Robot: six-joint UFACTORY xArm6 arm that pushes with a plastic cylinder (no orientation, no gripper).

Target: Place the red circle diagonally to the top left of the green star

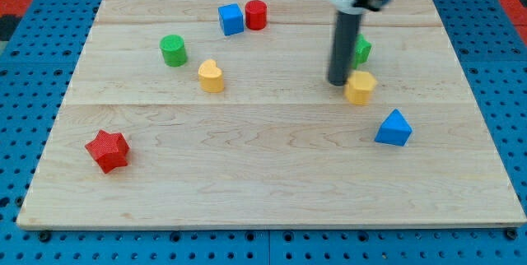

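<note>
Your rod stands near the two o'clock part of the wooden board, its dark shaft dropping from the view's top, and your tip rests on the wood with no jaws to open or close and nothing held: it only presses down beside the blocks. Just at the tip's four o'clock, touching or nearly so, sits a yellow block of six-sided form. At the tip's one o'clock the green star peeks out from behind the shaft, mostly hidden, so only its right-hand points show. The red circle, a short upright cylinder, stands well apart from the star, toward eleven o'clock on the board near its top edge, at about ten o'clock from the star. Pressed against the circle's nine o'clock side is a blue cube. Farther toward the board's ten o'clock stands a green cylinder, and at its four o'clock a yellow heart-like block. A blue triangular block lies at the tip's four o'clock beyond the yellow one, and a red star sits alone near eight o'clock.
</note>
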